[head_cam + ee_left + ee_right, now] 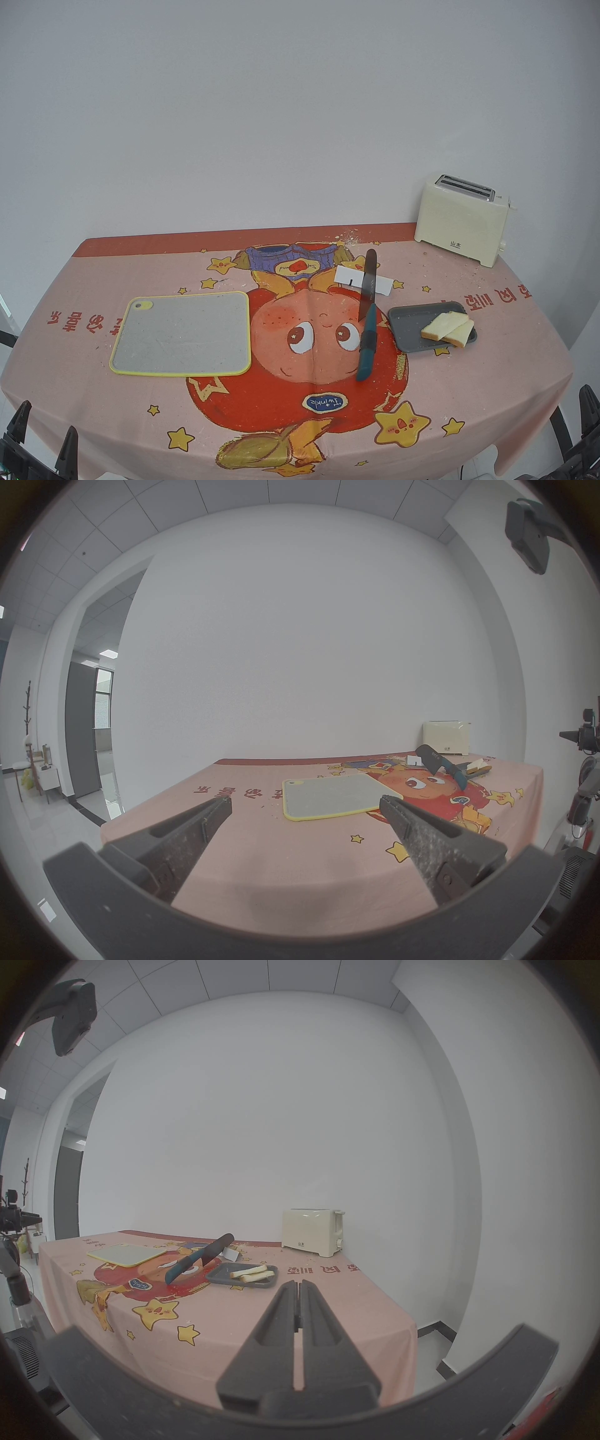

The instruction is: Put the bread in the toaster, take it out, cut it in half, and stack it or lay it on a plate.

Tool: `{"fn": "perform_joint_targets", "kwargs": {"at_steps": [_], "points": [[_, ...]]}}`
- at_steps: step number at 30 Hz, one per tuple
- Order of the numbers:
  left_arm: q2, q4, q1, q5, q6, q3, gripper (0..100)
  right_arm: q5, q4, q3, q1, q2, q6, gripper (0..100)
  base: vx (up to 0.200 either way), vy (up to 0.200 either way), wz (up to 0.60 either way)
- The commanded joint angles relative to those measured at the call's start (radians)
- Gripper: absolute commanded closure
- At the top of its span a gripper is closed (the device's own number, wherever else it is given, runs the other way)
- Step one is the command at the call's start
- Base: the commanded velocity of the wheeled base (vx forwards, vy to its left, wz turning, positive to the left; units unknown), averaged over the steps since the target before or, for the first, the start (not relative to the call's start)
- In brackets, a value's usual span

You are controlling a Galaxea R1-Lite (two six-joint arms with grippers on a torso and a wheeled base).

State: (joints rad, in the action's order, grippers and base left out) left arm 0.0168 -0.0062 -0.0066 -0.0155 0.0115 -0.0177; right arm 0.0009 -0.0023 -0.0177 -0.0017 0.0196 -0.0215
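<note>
Entry for your log: two pale bread halves [447, 329], overlapped, lying on the grey plate [406, 324] at 3 o'clock of the worktop [500, 375]. Toaster [461, 219] at 2 o'clock, no bread standing out of its slots. Knife [367, 312] at centre, blade propped on a white rest [350, 277], just beside the plate. Cutting board [182, 333] at 9 o'clock. Your left hand [304, 802] hangs off the near edge at 7 o'clock, fingers apart, holding nothing. Your right hand [299, 1288] at 5 o'clock, fingers pressed together, holding nothing. Judged: toasting, cutting and plating look done, with little or nothing left.
</note>
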Motion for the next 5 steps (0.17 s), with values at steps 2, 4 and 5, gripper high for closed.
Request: {"fn": "perform_joint_targets", "kwargs": {"at_steps": [2,4,5], "points": [[-0.006,0.000,-0.001,-0.001,0.004,0.018,0,0.001,-0.001,0.018,0.000,-0.020,-0.005,100,0.000,0.000,0.00],[-0.005,0.002,0.000,0.009,-0.007,0.018,0,0.001,-0.001,0.018,0.000,-0.020,-0.003,100,0.000,0.000,0.00],[-0.005,0.002,0.000,0.012,-0.015,0.018,0,0.001,-0.001,0.018,0.000,-0.020,-0.003,100,0.000,0.000,0.00]]}}
